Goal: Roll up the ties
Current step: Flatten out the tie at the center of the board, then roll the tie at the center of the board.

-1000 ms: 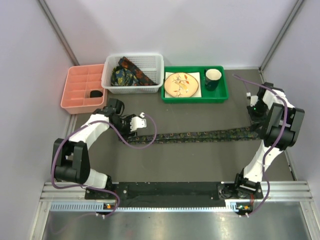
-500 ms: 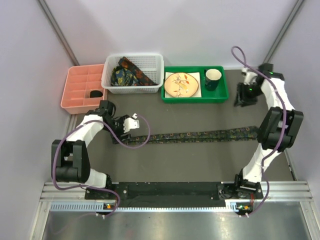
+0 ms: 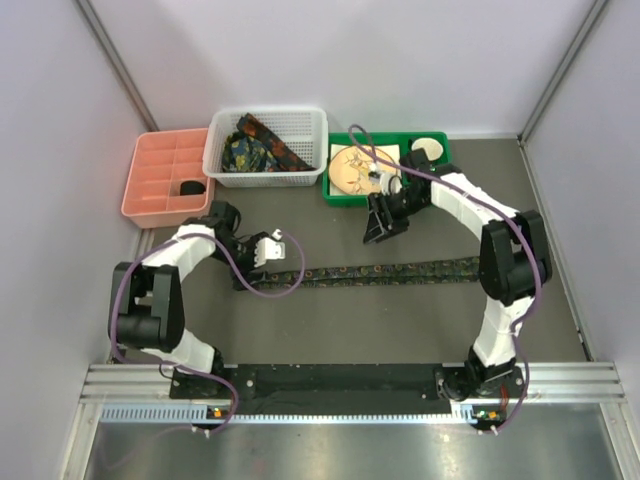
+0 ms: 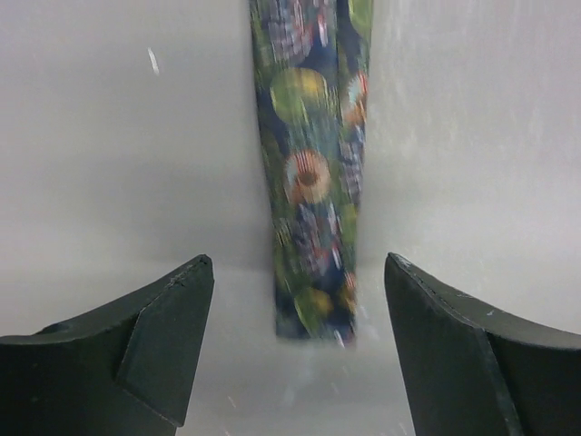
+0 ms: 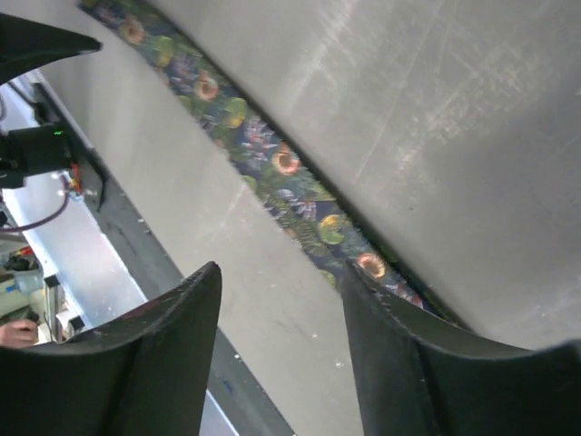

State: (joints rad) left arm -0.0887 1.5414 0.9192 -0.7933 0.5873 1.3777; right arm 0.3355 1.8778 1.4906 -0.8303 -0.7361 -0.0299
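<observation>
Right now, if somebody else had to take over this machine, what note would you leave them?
Left pincer: open, empty, at one end of the tie.
Right pincer: open, empty, above the table between the green tray and the tie.
The tie lies flat, stretched across the table. Similar patterned fabric sits in the white basket.
Done: tie laid out. Left: rolling it.

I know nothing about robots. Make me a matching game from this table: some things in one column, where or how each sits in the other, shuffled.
Things:
1 laid-out tie
2 white basket
3 pink tray
4 green tray

Descriptions:
A holds a patterned plate
B stretched flat on the table
C far left, split into compartments
D holds bunched ties

Pairs: 1-B, 2-D, 3-C, 4-A
</observation>
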